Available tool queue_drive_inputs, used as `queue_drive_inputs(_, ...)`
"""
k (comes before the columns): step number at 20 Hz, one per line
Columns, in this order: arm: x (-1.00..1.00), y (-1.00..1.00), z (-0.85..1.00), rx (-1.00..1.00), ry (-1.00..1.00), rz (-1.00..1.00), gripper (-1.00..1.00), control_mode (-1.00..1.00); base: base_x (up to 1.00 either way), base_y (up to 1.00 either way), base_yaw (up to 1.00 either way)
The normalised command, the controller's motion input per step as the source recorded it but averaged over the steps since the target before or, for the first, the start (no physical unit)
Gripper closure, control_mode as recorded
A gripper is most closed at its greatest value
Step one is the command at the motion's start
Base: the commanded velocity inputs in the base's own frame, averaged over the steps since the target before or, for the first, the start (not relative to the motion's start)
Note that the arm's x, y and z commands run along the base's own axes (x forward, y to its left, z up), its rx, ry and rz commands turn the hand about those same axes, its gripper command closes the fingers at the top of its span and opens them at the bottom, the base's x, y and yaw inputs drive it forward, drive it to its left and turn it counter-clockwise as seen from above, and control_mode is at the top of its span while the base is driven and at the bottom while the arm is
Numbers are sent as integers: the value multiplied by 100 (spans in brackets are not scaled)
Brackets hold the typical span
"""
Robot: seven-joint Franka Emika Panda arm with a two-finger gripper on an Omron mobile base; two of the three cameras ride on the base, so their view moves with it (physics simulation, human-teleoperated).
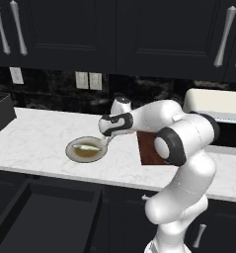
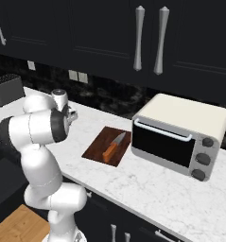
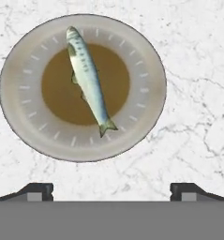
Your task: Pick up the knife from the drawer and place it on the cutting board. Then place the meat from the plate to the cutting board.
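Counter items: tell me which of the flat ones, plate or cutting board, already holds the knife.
The cutting board, dark reddish-brown beside the toaster oven, carries the orange-handled knife. The round plate holds the fish-shaped meat instead.

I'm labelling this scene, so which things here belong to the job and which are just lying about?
Job:
knife, already lying on the cutting board
meat, on the plate
drawer, open
gripper, jaws apart

Lying about:
toaster oven
black toaster
wall sockets
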Motion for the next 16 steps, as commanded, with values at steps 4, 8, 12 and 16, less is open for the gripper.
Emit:
queue_drive_inputs(4,82,100,-10,-2,3,23,-100,-100,0,0,0)
queue_drive_inputs(8,39,99,-3,-9,3,4,-100,-100,0,0,0)
queue_drive_inputs(12,-5,49,-8,-7,4,0,-100,-100,0,0,0)
queue_drive_inputs(16,-34,3,-6,0,2,0,-100,-100,0,0,0)
